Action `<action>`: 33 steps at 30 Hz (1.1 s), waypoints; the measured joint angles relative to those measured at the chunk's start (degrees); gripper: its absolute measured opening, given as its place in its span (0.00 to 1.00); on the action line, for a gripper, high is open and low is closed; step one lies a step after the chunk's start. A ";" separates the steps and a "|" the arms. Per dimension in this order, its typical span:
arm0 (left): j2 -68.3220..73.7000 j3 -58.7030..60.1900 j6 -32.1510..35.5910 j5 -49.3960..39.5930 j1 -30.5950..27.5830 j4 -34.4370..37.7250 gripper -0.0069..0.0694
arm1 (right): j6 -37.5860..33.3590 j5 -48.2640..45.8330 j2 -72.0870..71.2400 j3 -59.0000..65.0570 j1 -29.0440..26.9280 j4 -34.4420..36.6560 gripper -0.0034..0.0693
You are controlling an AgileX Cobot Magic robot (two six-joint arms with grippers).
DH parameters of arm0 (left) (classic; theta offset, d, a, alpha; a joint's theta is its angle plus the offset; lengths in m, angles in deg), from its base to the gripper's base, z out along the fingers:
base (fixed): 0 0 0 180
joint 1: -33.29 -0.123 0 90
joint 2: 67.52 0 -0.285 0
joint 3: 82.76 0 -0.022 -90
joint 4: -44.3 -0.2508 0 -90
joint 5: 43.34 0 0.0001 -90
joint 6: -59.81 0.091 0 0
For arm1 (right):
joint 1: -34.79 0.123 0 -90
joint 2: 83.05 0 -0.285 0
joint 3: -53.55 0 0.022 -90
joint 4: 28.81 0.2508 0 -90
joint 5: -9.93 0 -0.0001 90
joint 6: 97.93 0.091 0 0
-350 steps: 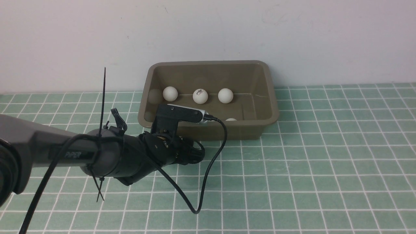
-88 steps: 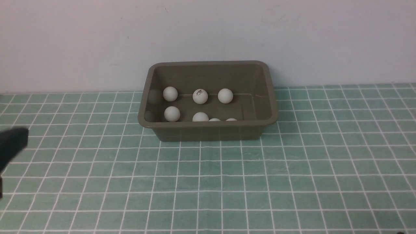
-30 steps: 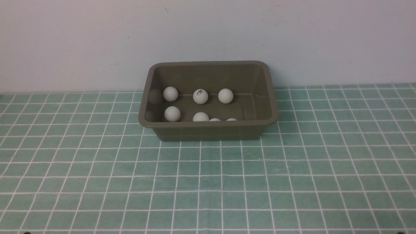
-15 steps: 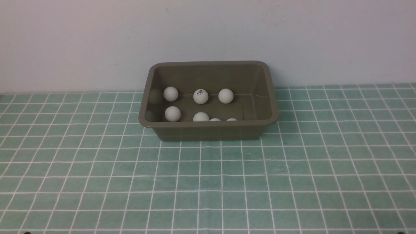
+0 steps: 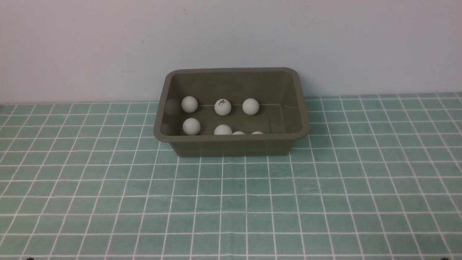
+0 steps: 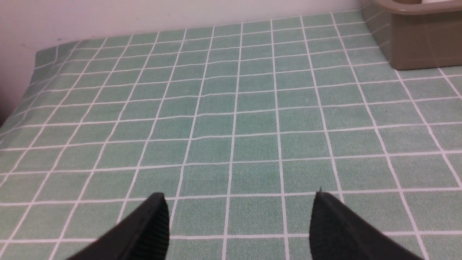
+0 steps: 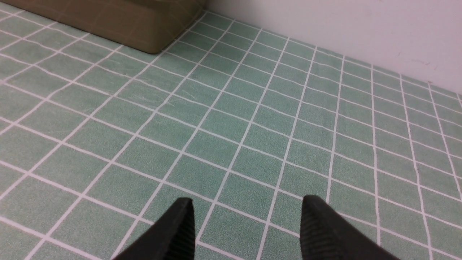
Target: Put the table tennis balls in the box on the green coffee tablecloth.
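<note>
Front view: we see seven balls (image 5: 222, 107) in the box (image 5: 231, 144) on the cloth (image 5: 231, 202). Left gripper (image 6: 238, 216) and right gripper (image 7: 245, 220) both gape apart, empty, above bare cloth.

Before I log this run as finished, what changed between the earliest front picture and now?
The left arm, which reached in front of the box then, has pulled back out of the front view; the left gripper now hangs open and empty over the green tablecloth. Seven table tennis balls show in the box now, against four then, when the arm hid part of the floor. The box has not moved.
</note>
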 joint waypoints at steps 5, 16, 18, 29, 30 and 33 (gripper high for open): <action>0.00 0.00 0.00 0.00 0.00 0.00 0.71 | 0.00 0.00 0.00 0.00 0.00 0.00 0.56; 0.00 0.00 0.00 0.00 0.00 0.00 0.71 | 0.00 0.00 0.00 0.00 0.00 0.00 0.56; 0.00 0.00 0.00 0.00 0.00 0.00 0.71 | 0.00 0.00 0.00 0.00 0.00 0.00 0.56; 0.00 0.00 0.00 0.00 0.00 0.00 0.71 | 0.00 0.79 0.00 0.13 0.00 1.88 0.56; 0.00 0.00 0.00 0.00 0.00 0.00 0.71 | 0.05 1.47 0.00 0.21 0.00 3.25 0.56; 0.00 0.00 0.00 0.00 0.00 0.00 0.71 | 0.54 5.39 0.00 0.67 0.00 9.00 0.56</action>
